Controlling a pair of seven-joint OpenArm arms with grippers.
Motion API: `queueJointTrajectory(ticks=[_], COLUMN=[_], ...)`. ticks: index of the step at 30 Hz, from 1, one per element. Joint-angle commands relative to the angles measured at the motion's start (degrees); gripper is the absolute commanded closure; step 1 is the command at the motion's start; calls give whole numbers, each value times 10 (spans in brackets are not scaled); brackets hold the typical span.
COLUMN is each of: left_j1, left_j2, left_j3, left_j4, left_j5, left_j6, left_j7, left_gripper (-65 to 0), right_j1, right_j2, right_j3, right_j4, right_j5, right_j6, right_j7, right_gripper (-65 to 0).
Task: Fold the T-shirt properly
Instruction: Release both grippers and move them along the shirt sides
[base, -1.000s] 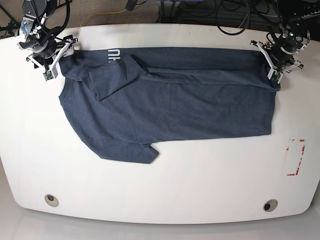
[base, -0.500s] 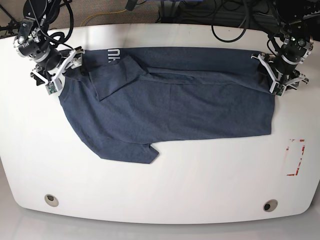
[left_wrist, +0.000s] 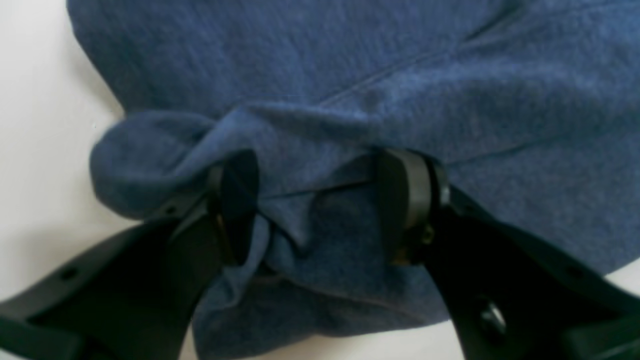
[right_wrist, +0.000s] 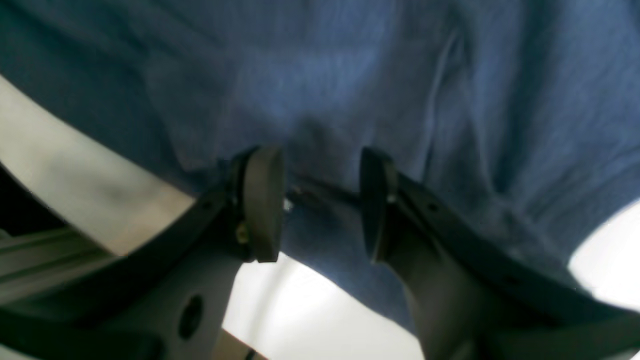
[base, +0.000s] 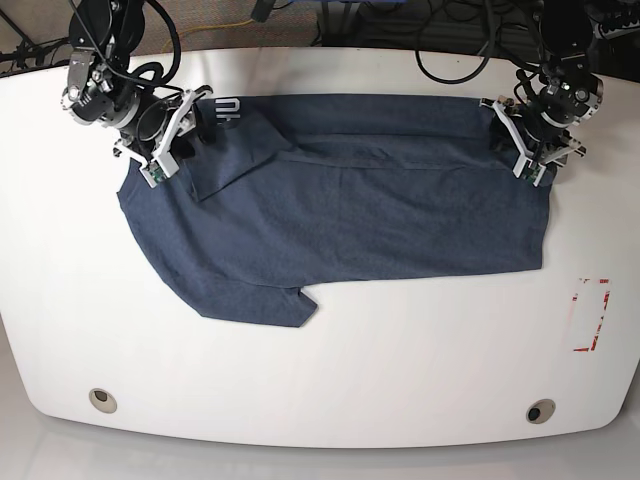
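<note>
Left gripper (left_wrist: 320, 205) parted around bunched T-shirt (base: 340, 210) cloth; right gripper (right_wrist: 320, 200) parted around its edge. White letters near collar, unreadable.

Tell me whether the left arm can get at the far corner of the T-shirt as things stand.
Probably yes. The left tool already straddles a bunched fold at the T-shirt corner, with cloth between its spread fingers and nothing else in the way. Whether it grips yet is unclear.
</note>
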Motion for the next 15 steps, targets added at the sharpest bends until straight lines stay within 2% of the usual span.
queueJointTrajectory(ticks=[1,7,12,15], left_j1=[-2,-4,-4,-7], left_j2=[-7,-7,-7,-7], left_j3=[-3,-3,-3,-2], left_j4=[5,1,4,4], left_j5=[-5,-5,-5,-5], left_j6=[2,2,2,1], left_j7=[-9,-9,-9,-9], left_gripper=[-351,-351,-351,-351], right_j1=[20,95,158,192], right_j2=[9,19,54,70], right_j3=[4,18,15,16], right_j4=[-21,-100,-177,-203], right_j5=[-21,-72,-83,-81], right_j6=[2,7,7,7], right_j7=[9,17,51,53], right_gripper=[-239,-239,-239,-239])
